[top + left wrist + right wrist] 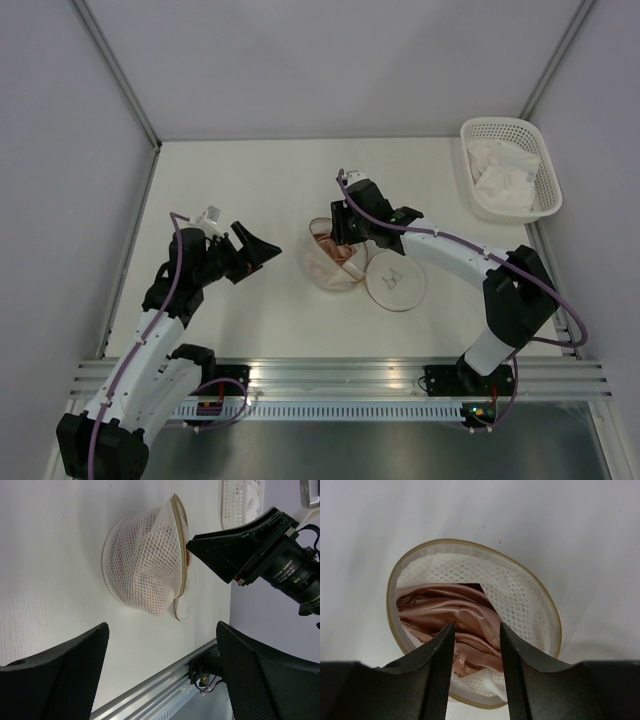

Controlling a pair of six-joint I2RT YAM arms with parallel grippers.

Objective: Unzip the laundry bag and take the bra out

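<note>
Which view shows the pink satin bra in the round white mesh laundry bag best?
The right wrist view: it looks straight into the open laundry bag, so the bra and its folds are plain. The top external view shows only a small pink patch; the left wrist view, a faint pink tint through the mesh.

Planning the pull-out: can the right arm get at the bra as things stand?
Probably yes: the laundry bag lies unzipped, the bra shows in its mouth, and the right gripper hangs over it, nothing between.

You see only part of the bra point(455, 615); the laundry bag point(520, 595) hides the rest. You cannot tell whether the right tool point(476, 627) pinches its fabric.
</note>
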